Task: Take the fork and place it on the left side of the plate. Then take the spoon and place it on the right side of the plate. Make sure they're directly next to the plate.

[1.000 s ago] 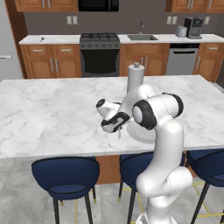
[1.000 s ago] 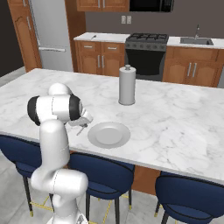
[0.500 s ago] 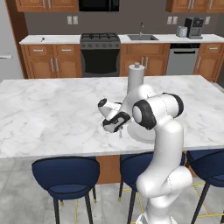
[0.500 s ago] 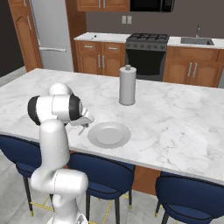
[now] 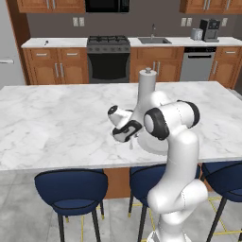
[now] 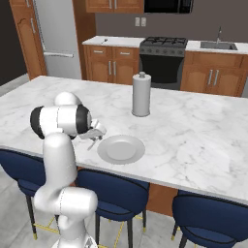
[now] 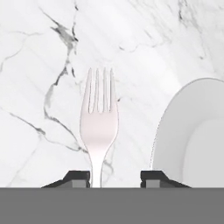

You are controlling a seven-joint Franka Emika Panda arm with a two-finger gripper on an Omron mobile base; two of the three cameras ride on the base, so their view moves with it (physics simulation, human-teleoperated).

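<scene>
Now my pincer (image 7: pixel 115 177) stands open astride the fork (image 7: pixel 99 124), nine o'clock of the plate (image 7: pixel 192 135); thin, stiff, probably slippery, best gripped mid-handle.

fork (image 7: pixel 99 127): pale silver-white | plate (image 7: pixel 194 135): light grey-white | counter (image 7: pixel 39 65): grey-veined white marble

Big white marble island (image 5: pixel 52 123) with grey veins across the middle of both base views. Blue round stools (image 5: pixel 72 186) tucked under its near edge, on a grey tiled floor (image 5: pixel 19 208). At the top, brown wooden cabinets (image 5: pixel 56 68) under a pale counter along a dark wall. Black stove (image 5: pixel 108 59) in the top middle, sink (image 5: pixel 158 40) just right of it. Silver dishwasher (image 5: pixel 197 64) at upper right, coffee machine (image 5: pixel 209 29) above it. Tall grey fridge (image 6: pixel 55 38) at upper left of the right base view.
</scene>
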